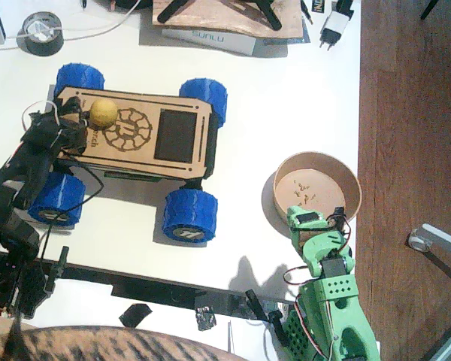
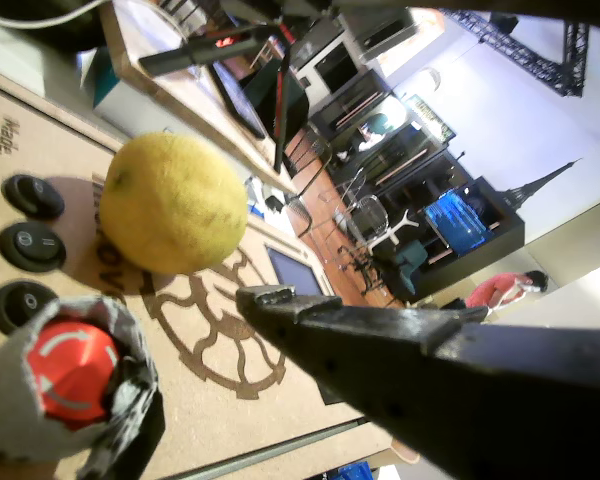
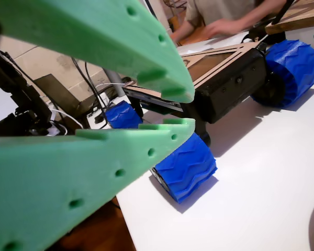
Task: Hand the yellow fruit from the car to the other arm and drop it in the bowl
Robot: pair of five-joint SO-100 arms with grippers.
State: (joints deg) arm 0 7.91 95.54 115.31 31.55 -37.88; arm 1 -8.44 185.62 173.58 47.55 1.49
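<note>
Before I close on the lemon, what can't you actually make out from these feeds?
- Left gripper: the fixed view is too coarse to show its jaw gap; a wrist view shows only one black finger.
- Yellow fruit: its far side is hidden.
- Bowl: near rim covered by the right gripper.
- Car: its top deck is cut off by a green finger.

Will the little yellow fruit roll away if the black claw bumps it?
Probably. The yellow fruit is round and sits loose on the car, whose top is flat with no rim showing. Its matte, dimpled skin should grip fairly well. It looks firm, not squishy.
</note>
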